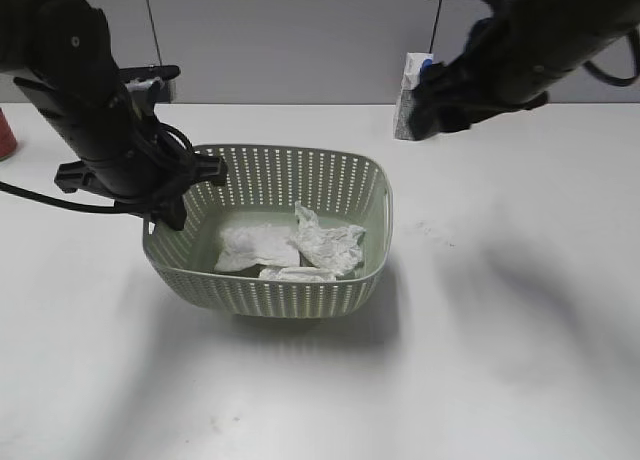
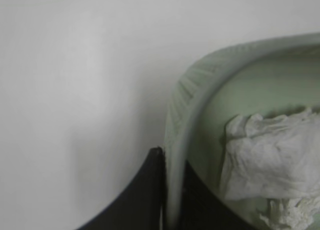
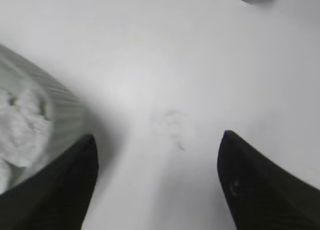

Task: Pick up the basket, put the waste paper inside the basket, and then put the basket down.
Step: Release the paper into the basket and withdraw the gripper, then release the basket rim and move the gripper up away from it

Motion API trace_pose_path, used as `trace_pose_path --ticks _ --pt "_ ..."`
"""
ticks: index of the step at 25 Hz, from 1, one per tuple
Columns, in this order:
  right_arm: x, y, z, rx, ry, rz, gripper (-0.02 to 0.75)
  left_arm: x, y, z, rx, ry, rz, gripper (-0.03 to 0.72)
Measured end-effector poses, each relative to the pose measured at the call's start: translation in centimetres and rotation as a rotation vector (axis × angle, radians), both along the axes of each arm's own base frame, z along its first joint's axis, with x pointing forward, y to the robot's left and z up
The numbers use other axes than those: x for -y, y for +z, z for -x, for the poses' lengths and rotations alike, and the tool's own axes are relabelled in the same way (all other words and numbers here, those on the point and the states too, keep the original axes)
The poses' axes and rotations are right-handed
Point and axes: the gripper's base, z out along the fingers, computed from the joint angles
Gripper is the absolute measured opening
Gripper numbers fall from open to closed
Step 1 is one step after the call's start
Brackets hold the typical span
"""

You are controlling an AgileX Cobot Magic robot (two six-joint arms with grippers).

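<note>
The pale sage-green basket (image 1: 300, 175) is at the middle of the white table, its left side tilted up. Crumpled white waste paper (image 1: 300, 248) lies inside it. My left gripper (image 1: 170, 208) is shut on the basket's left rim; in the left wrist view the rim (image 2: 175, 155) sits between the two black fingers (image 2: 172, 162), with the waste paper (image 2: 270, 157) to the right. My right gripper (image 1: 430, 115) is raised at the back right, open and empty (image 3: 157, 140). The basket's edge (image 3: 55, 110) shows at the left of the right wrist view.
A white-grey carton with a blue mark (image 1: 410, 95) stands at the back, partly behind my right gripper. A red object (image 1: 5, 135) sits at the far left edge. A grey wall runs behind the table.
</note>
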Motion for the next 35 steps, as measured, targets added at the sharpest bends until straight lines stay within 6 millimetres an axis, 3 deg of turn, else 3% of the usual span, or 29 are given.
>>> trace_pose_path --ticks 7,12,17,21,25,31,35 --pt "10.8 -0.6 -2.1 -0.185 -0.237 0.081 0.582 0.4 0.1 -0.9 0.022 -0.007 -0.002 0.002" --pt "15.6 1.0 -1.3 -0.209 -0.357 0.078 0.581 1.6 0.0 -4.7 0.042 -0.002 -0.004 0.002" --pt "16.2 4.2 1.1 -0.159 -0.369 0.057 0.581 1.2 -1.1 -8.8 0.018 0.075 0.036 0.004" --pt "16.1 6.0 3.5 -0.11 -0.369 0.037 0.581 0.5 -2.3 -10.2 -0.006 0.11 0.044 0.057" --pt "16.1 6.8 6.1 -0.076 -0.37 0.031 0.581 0.5 -2.7 -10.4 0.004 0.067 0.041 0.246" --pt "16.1 6.1 10.1 -0.063 -0.368 0.031 0.581 0.2 -2.7 -10.4 -0.008 0.048 0.031 0.609" --pt "16.1 5.1 13.0 -0.057 -0.369 0.03 0.581 -1.5 -0.5 -10.2 -0.013 0.049 0.03 0.668"
